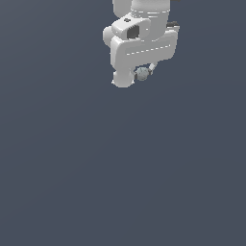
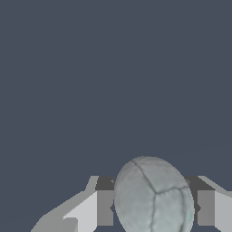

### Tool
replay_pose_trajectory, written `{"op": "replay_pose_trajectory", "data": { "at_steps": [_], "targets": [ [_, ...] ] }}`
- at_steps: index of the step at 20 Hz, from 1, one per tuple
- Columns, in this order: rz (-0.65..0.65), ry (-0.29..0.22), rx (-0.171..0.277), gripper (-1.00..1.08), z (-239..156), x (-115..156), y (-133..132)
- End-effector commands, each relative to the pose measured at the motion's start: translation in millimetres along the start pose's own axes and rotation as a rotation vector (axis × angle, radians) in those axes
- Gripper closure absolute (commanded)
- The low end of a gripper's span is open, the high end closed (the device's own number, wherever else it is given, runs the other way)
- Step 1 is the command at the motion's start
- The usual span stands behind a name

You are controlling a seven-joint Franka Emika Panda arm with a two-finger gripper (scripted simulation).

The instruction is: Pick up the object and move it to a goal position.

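Nearest the wrist camera sits the small pale grey-green ball with a mottled, seamed surface point(image 2: 154, 197), filling the gap between the two white-and-grey fingers point(image 2: 105, 206) of the arm's white parallel gripper point(image 2: 155, 207); a pad stands hard against each side of the ball, so the jaws read as clamped on it, closed only as far as the ball allows; beyond the ball that view shows nothing but a flat dark blue-grey ground point(image 2: 113, 81), with no marker, target or other thing on it.

From the exterior view the same ball point(image 1: 142, 73) shows as a tiny pale spot tucked under the bulky white hand of the arm point(image 1: 139, 45), caught at the gripper point(image 1: 143, 73) near the top of the picture; the fingers are mostly hidden by the hand, so that view alone would not settle the grasp; whether the ball hangs clear of the dark ground point(image 1: 120, 182) cannot be read, since no shadow or edge gives height.

As a judgement: the pick seems done, the ball being held and not lying loose; what is left is the carry to the goal and, perhaps, holding it there; no goal marker shows in either view, so how close the ball is to where it must go cannot be told; the hold looks centred on the ball, which bodes well for the move.
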State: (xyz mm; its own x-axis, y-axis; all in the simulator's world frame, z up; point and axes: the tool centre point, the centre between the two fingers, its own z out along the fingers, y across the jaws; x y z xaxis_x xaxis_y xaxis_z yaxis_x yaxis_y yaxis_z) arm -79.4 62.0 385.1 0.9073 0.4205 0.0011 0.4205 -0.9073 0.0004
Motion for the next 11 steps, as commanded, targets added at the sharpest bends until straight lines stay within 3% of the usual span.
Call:
{"op": "replay_pose_trajectory", "data": {
  "at_steps": [1,11],
  "targets": [
    [0.000,-0.001,0.001,1.08,-16.0,-4.4,-1.9],
    [0.001,-0.001,0.000,1.08,-42.4,-10.0,-3.7]
  ]
}}
